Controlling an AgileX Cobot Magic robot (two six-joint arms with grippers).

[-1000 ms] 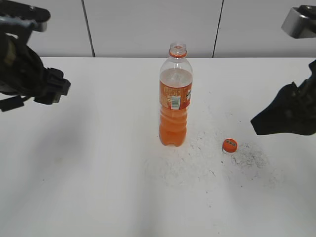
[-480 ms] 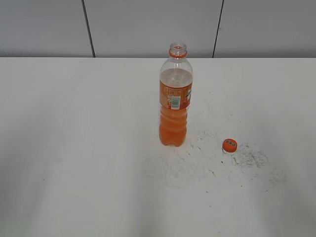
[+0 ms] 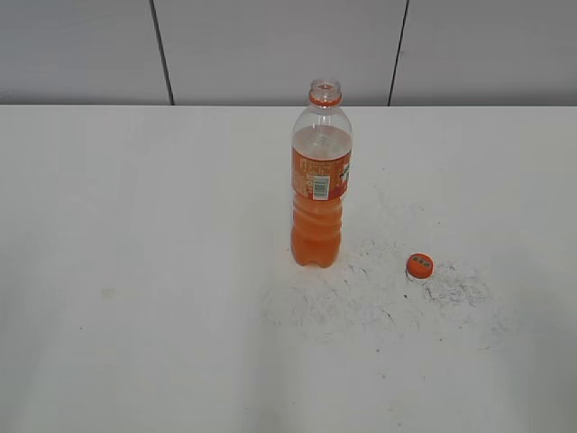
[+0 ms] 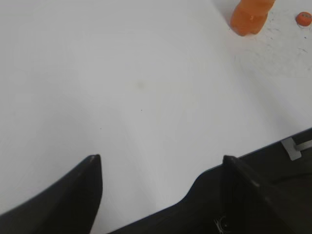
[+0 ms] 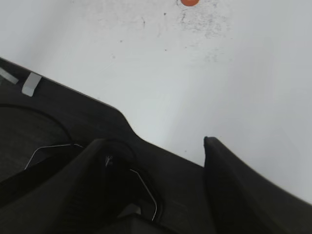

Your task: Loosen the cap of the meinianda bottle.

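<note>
Since the small round orange plastic cap (image 3: 419, 264) is lying on the white surface (image 3: 162, 316) apart from the open-necked clear plastic meinianda bottle (image 3: 319, 176), loosening is looking finished; both grippers' fingers (image 4: 92, 185) (image 5: 229, 180) are standing spread, gripping nothing.

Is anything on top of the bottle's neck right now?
Nothing: the meinianda bottle stands open-mouthed, only its orange neck ring showing. The cap lies on the table to its right, apart from it.

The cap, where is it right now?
In the exterior view the cap lies on the white table, off the meinianda bottle, to the right of its base among dark scuff marks.
</note>
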